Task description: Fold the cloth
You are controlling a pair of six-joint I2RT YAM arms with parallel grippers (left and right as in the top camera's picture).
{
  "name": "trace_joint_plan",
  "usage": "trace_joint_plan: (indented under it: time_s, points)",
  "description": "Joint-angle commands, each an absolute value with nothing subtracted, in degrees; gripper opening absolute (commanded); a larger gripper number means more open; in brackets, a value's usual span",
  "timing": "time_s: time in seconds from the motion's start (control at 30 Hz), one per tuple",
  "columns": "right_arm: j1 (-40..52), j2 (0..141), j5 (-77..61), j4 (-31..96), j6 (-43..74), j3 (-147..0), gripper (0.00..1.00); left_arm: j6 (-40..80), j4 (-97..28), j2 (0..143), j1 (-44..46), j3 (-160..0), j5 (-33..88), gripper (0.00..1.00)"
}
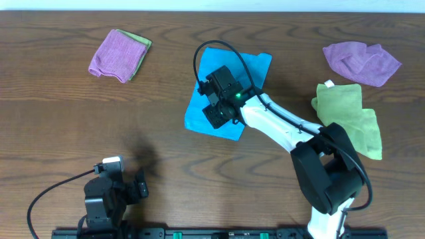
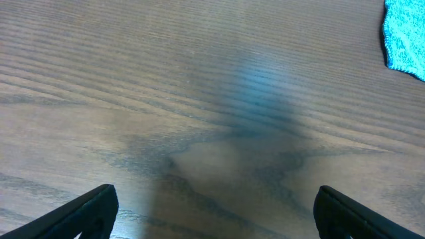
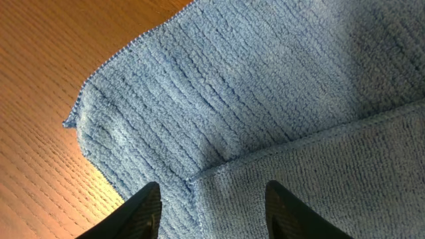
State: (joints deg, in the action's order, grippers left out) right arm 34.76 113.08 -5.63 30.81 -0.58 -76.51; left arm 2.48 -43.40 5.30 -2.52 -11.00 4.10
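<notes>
**Near the middle of the counter: right claw straight above the blue cloth**

Just toward the far edge from the counter's centre, the blue cloth (image 1: 255,66) lies flat, and your right claw (image 1: 217,114) hangs directly over its near-left part. By my reading you need no sideways travel to reach it; the move ahead is mostly a matter of going down. From above, the cloth's long axis runs on a diagonal, from its near-left end to its far-right corner. The right arm reaches in toward it from the near-right corner of the counter.

Look at the right wrist view: the claw (image 3: 212,186) is parted to a middling width with nothing between its fingers. Right beneath the tips runs a folded edge (image 3: 299,136), where a doubled layer lies on a single one whose loose corner (image 3: 70,123) points off toward bare wood. One fold seems to be in place already. I judge that the next grasp turns on that edge, which sits just under the claw and slants across the gap rather than lying square to it.

Your left claw (image 2: 216,199) is spread wide over bare counter by the near-left corner, holding nothing, well apart from the cloth — only a sliver of blue shows at the top right of its view. The right arm is clearly the nearer one.
</notes>
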Motion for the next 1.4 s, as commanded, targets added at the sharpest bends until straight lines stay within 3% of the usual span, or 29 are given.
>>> trace_joint_plan:
  time_s: [0.0, 0.33, 0.57, 0.77, 0.83, 0.87, 1.1, 1.23, 1.33, 1.37]
  points:
    - [34.52, 114.48, -6.28, 30.68, 0.16, -77.03, 0.49, 1.26, -44.34, 4.95, -2.5, -9.8, 3.88, 0.95]
    - [34.52, 117.43, -6.26, 29.39, 0.19, -77.03, 0.42, 1.26, -44.34, 4.97, -2.5, -9.8, 3.88, 0.95]
    - [34.52, 117.56, -6.0, 27.75, 0.16, -77.03, 0.2, 1.26, -44.34, 4.97, -2.5, -9.8, 3.88, 0.95]
    - [34.52, 117.56, -6.02, 27.33, 0.14, -77.03, 0.21, 1.26, -44.34, 4.97, -2.5, -9.8, 3.88, 0.95]
    - [34.52, 117.56, -6.02, 27.79, 0.14, -77.03, 0.39, 1.26, -44.34, 4.97, -2.5, -9.8, 3.88, 0.95]
    - [34.52, 117.56, -6.02, 28.05, 0.14, -77.03, 0.4, 1.26, -44.34, 4.97, -2.5, -9.8, 3.88, 0.95]
    - [34.52, 117.58, -6.0, 28.58, 0.14, -77.03, 0.34, 1.26, -44.34, 4.97, -2.5, -9.8, 3.88, 0.95]
    - [34.52, 117.99, -6.0, 28.97, -0.1, -77.03, 0.24, 1.26, -44.34, 4.97, -2.5, -9.8, 3.88, 0.95]
    - [34.52, 118.02, -5.45, 28.88, -0.12, -77.03, 0.12, 1.26, -44.34, 4.97, -2.5, -9.8, 3.88, 0.95]
    - [34.52, 118.02, -4.71, 28.73, -0.08, -77.03, 0.03, 1.26, -44.34, 4.97, -2.5, -9.8, 3.88, 0.95]
